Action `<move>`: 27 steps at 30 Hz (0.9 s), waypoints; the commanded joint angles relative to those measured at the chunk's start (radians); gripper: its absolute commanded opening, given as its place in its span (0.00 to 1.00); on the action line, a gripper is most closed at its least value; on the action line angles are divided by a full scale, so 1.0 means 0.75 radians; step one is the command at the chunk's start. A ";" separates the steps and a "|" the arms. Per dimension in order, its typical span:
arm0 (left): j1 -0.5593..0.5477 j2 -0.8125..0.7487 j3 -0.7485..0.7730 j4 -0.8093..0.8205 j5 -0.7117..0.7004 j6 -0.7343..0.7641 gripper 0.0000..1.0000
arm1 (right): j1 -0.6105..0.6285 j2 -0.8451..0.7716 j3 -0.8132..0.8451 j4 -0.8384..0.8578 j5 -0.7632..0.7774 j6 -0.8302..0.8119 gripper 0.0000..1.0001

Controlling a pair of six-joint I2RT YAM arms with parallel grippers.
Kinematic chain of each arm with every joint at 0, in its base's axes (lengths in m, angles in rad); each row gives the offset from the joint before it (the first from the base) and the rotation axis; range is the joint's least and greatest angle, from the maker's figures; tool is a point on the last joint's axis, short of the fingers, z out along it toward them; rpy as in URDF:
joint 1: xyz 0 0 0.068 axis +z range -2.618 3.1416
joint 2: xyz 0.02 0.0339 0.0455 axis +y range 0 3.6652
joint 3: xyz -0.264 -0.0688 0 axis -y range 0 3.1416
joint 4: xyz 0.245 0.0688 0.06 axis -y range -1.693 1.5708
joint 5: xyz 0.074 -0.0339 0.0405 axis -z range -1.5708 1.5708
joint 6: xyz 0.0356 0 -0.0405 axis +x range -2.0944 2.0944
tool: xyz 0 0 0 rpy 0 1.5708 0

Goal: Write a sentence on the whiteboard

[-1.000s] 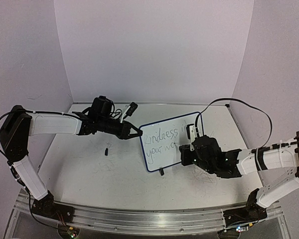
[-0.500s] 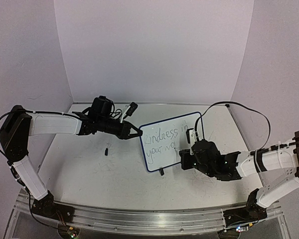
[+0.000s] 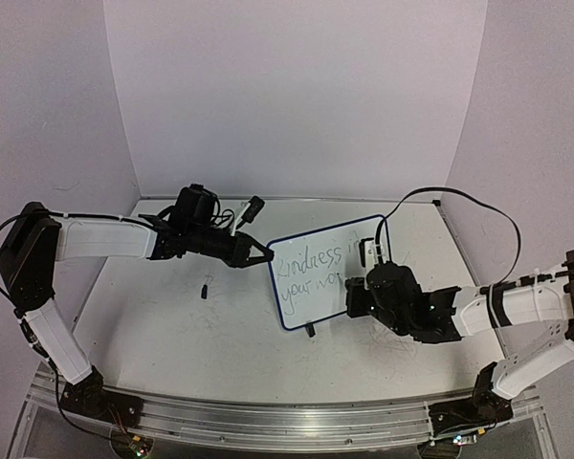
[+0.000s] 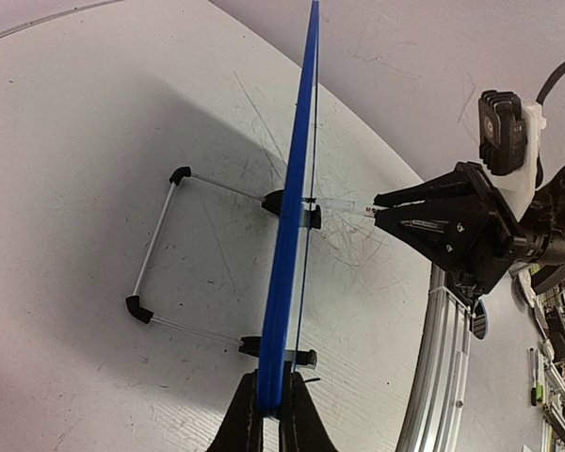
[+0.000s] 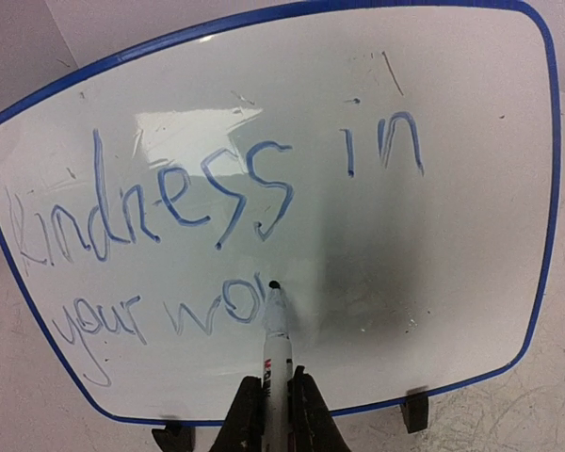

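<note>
The whiteboard (image 3: pixel 306 308) stands upright mid-table on its clip feet (image 5: pixel 413 411). My left gripper (image 3: pixel 265 256) is shut on its left blue frame edge (image 4: pixel 284 282), with the fingers (image 4: pixel 248 424) on either side. My right gripper (image 3: pixel 356 287) is shut on a white marker (image 5: pixel 277 350) in front of the board's lower middle. The marker's dark tip touches the board just right of "wo". The sentence (image 5: pixel 217 193) reads "Kindness in" on the top line and "your wo" with a short stroke below. The right half of the bottom line is blank.
A thin wire stand (image 4: pixel 155 254) sticks out behind the board. A small black piece (image 3: pixel 205 287) lies on the table left of the board. A black camera (image 3: pixel 253 208) and cables sit on the left arm's wrist. The right arm's cable (image 3: pixel 459 196) arcs above the table.
The right gripper with the marker dipped slightly toward the near edge, then came back up at the board. The second line has grown by a letter stroke. The left arm has not moved.
</note>
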 commanded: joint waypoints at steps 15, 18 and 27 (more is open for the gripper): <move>-0.014 -0.007 -0.010 -0.066 -0.056 0.091 0.00 | -0.044 -0.154 -0.057 -0.045 -0.040 0.040 0.00; -0.014 -0.009 -0.011 -0.066 -0.056 0.090 0.00 | -0.045 -0.099 -0.053 -0.029 -0.072 0.050 0.00; -0.014 -0.014 -0.017 -0.066 -0.062 0.093 0.00 | -0.046 -0.079 -0.070 -0.004 0.008 0.085 0.00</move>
